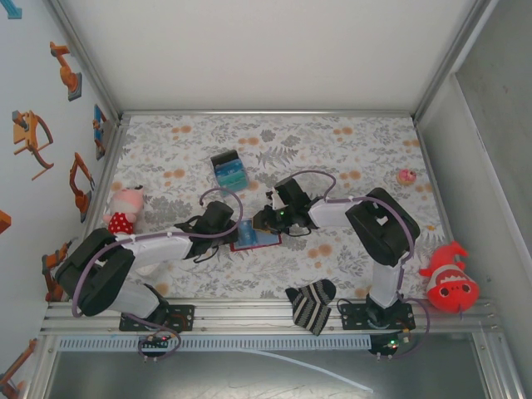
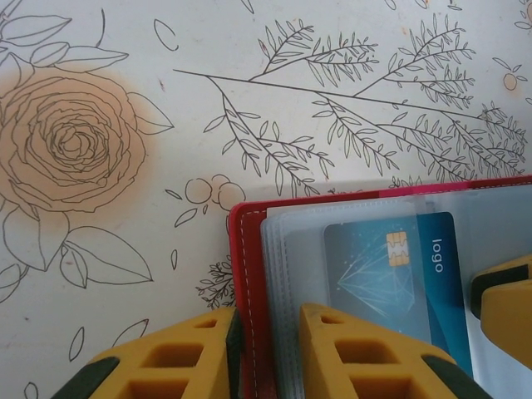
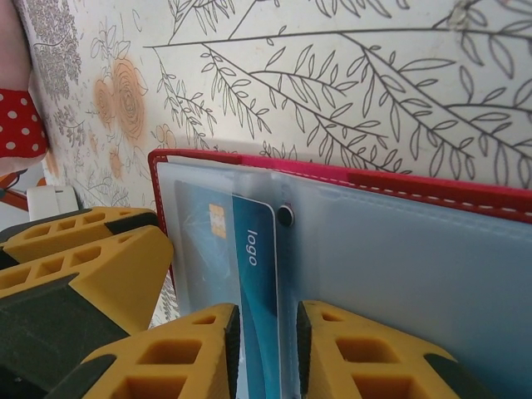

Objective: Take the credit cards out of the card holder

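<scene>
The right claw stands part open, its yellow fingers a little apart with the long edge of a teal credit card in the narrow gap between them. It is not yet gripping that card, and a clear sleeve edge may get caught in the pinch too. The card lies about halfway inside a transparent pocket of the card holder, its chip end deep in the pocket, close beside the dark snap button.

The left claw is part open around the holder's red stitched outer edge, one finger on the cloth side and one on the sleeves, with the wallet flat and open. The two claws sit close together at the middle of the floral table.

The step in hand looks like the setup for the extraction: one arm to anchor, the other to draw. The next move calls for closing both claws, then a straight pull along the pocket's opening, low and level, while the left grip holds firm. If the sleeve is pinched along with the card, the wallet may drag instead.

Farther out lie a striped sock at the near edge and a red fish toy well to the right.
</scene>
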Controlling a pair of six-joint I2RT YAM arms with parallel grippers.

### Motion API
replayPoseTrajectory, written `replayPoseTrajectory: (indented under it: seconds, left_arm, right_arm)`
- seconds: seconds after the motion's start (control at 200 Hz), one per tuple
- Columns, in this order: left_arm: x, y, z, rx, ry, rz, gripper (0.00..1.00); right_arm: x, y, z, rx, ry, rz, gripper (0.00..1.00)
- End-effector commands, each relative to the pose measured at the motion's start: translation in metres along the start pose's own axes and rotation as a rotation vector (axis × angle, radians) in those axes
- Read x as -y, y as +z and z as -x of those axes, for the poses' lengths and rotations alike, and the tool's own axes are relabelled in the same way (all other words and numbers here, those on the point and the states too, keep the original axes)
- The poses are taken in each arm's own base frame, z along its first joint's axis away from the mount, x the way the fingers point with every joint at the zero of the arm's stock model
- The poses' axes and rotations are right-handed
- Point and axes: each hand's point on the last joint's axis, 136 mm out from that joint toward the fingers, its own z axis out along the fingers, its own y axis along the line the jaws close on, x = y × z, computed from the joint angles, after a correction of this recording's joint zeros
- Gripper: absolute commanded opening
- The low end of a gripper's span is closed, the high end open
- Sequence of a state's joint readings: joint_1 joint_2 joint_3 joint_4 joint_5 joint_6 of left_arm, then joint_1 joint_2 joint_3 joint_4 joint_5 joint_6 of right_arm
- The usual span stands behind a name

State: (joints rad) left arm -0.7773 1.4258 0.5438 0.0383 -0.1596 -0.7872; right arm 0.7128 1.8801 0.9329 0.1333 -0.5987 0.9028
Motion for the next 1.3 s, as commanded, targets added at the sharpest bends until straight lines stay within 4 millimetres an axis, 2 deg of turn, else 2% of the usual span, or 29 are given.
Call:
replayPoseTrajectory:
  seconds: [0.0,0.235,0.506,0.726,0.931,1.087,1.297]
  left_arm:
    - [0.001,0.004,-0.007,-0.038,0.007,-0.003,0.24]
    - [0.003,0.006,-0.010,-0.051,0.004,-0.014,0.21]
    - [0.005,0.004,-0.012,-0.059,-0.005,-0.027,0.19]
    - [0.002,0.003,-0.012,-0.058,-0.005,-0.017,0.18]
    - [0.003,0.004,-0.012,-0.060,-0.007,-0.021,0.14]
    - [0.004,0.004,-0.012,-0.059,-0.013,-0.024,0.13]
    - [-0.003,0.005,-0.015,-0.063,-0.022,0.005,0.09]
  right_arm:
    - [0.008,0.006,-0.007,-0.022,0.022,-0.008,0.25]
    - [0.003,0.010,-0.006,-0.025,0.025,0.012,0.24]
    - [-0.012,0.010,-0.002,-0.026,0.035,0.084,0.23]
    - [-0.021,0.009,0.000,-0.020,0.051,0.151,0.18]
    - [-0.020,0.010,-0.002,-0.022,0.067,0.190,0.17]
    - [-0.016,0.011,-0.003,-0.019,0.075,0.195,0.09]
    - [-0.012,0.000,0.003,0.017,0.078,0.201,0.07]
